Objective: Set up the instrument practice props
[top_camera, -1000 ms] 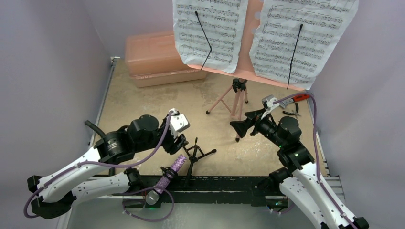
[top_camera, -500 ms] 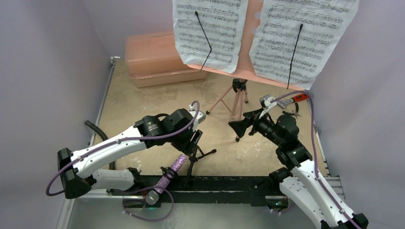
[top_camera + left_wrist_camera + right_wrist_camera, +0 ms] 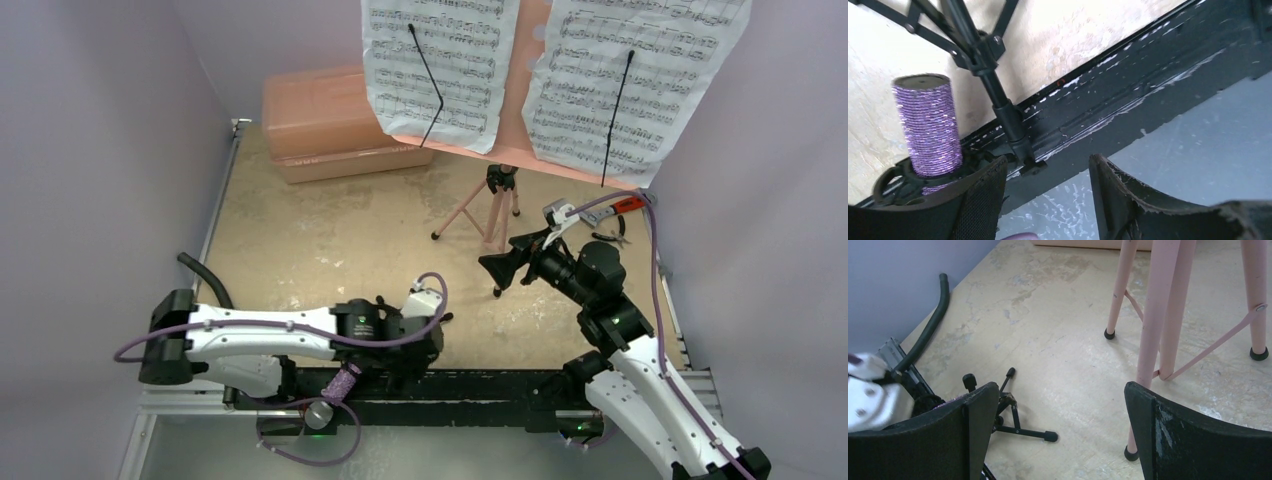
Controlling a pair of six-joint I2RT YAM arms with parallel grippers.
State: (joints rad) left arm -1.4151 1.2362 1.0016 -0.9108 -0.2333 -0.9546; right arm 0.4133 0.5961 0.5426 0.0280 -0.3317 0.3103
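Here, in the top view, the pink music stand (image 3: 523,110) stands upright on its tripod legs at about 1 o'clock on the worktop (image 3: 320,240), carrying two white sheet-music pages (image 3: 440,60) side by side, each under a thin black retaining arm. The right end effector (image 3: 1060,405) sits near the tripod legs, at their 6 o'clock, jaws spread wide and empty. At 6 o'clock, on the black rail at the near edge, the small black mic stand (image 3: 998,95) lies tipped over, its shaft pointing toward the rail; the purple glitter microphone (image 3: 928,125) sits in a black ring clip just beside it. The left end effector (image 3: 1048,200) hovers over them, jaws apart, gripping nothing. A salmon-pink lidded case (image 3: 320,120) rests at 11 o'clock; a red-handled tool (image 3: 628,205) lies at 3 o'clock
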